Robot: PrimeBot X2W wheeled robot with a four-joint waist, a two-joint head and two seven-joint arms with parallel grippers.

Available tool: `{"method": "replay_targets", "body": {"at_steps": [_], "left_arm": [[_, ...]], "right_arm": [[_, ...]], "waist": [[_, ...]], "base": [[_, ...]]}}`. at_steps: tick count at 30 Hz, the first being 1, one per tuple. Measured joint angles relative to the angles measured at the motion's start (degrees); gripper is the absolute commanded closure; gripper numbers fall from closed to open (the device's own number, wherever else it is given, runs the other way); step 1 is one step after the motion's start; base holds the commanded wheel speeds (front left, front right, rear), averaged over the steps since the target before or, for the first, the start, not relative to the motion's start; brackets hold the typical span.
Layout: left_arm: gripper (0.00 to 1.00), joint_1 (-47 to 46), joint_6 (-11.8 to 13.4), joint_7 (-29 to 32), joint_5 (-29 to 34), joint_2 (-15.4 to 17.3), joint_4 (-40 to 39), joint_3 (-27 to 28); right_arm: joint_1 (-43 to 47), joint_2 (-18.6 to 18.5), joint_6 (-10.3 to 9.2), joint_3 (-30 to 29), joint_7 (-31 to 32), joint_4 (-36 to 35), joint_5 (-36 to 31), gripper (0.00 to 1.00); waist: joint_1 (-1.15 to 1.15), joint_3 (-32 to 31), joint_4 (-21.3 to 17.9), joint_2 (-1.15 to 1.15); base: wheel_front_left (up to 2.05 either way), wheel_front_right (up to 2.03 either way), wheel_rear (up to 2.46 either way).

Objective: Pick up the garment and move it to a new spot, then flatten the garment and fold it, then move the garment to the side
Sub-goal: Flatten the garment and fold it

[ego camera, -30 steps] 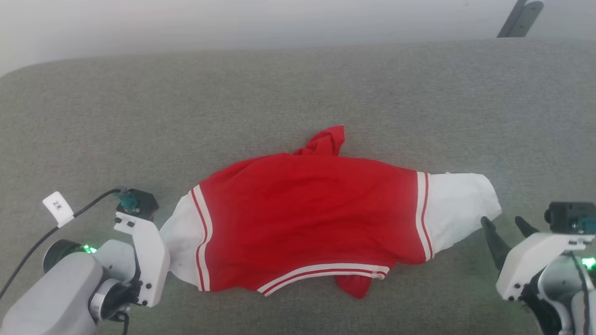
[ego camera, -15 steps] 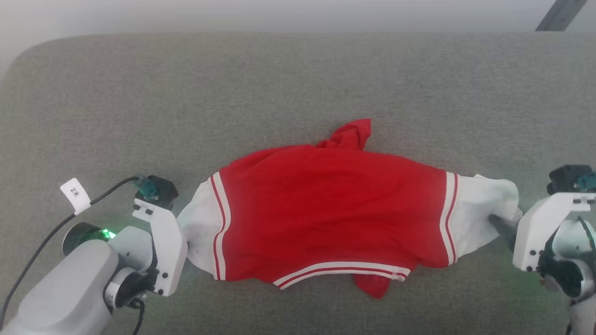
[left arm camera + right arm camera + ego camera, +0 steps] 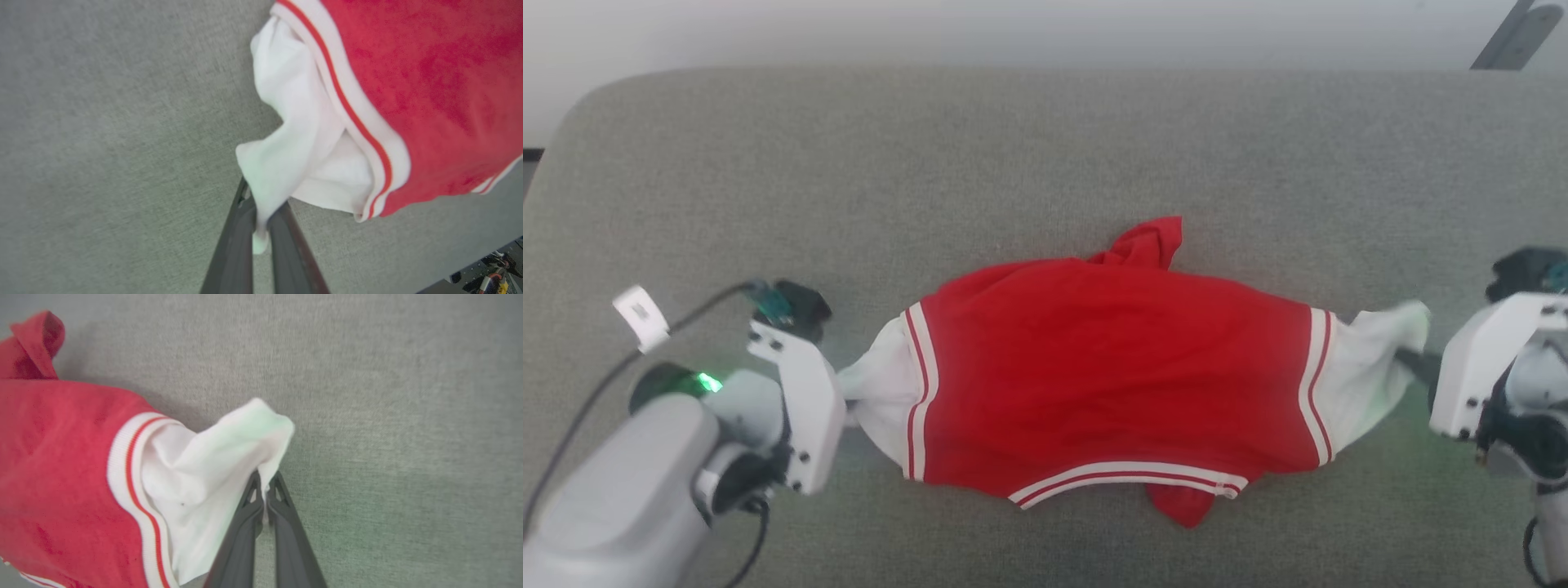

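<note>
Since a second ago, my right tool (image 3: 265,477) has closed. My left tool (image 3: 261,206) is pinching the left white sleeve end, the garment (image 3: 1111,376) is lying stretched between on the grey tabletop (image 3: 1013,163), and that right tool is pinching the right sleeve end.

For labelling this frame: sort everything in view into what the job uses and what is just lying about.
Job:
- garment, red with white sleeve ends
- left end effector, shut on one sleeve end
- right end effector, shut on the other sleeve end

Just there:
- grey surface under the garment
- white tag
- dark bar at the far corner
</note>
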Motion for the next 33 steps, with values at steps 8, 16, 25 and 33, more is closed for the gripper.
{"method": "replay_targets", "body": {"at_steps": [8, 16, 25, 33], "left_arm": [[1.0, -5.0, 1.0, 1.6, -1.5, 3.8, -5.1, 3.8], [1.0, -13.7, 1.1, 2.0, -1.4, 5.3, -7.6, 7.0], [1.0, -25.3, -1.0, -0.9, 0.7, 4.2, -3.5, 9.0], [1.0, -33.3, -2.7, -5.3, 3.2, 2.4, 3.0, 8.5]], "right_arm": [[-4.0, 0.0, 0.0, -0.9, 2.2, -9.2, 3.8, 1.0], [-13.0, 2.7, 0.0, -2.9, 0.2, -13.2, 3.0, 1.0], [-24.2, 4.9, 0.0, -3.8, -6.6, -9.8, -0.7, 1.0], [-32.7, 5.2, 0.0, -0.8, -14.5, -2.4, -3.3, 1.0]], "waist": [[0.0, -4.6, -0.5, 0.0], [0.0, -9.1, -1.5, 0.0], [0.0, -12.1, -2.4, 0.0], [0.0, -10.9, -2.8, 0.0]], "base": [[0.0, 0.0, 0.0], [0.0, 0.0, 0.0], [0.0, 0.0, 0.0], [0.0, 0.0, 0.0]]}}
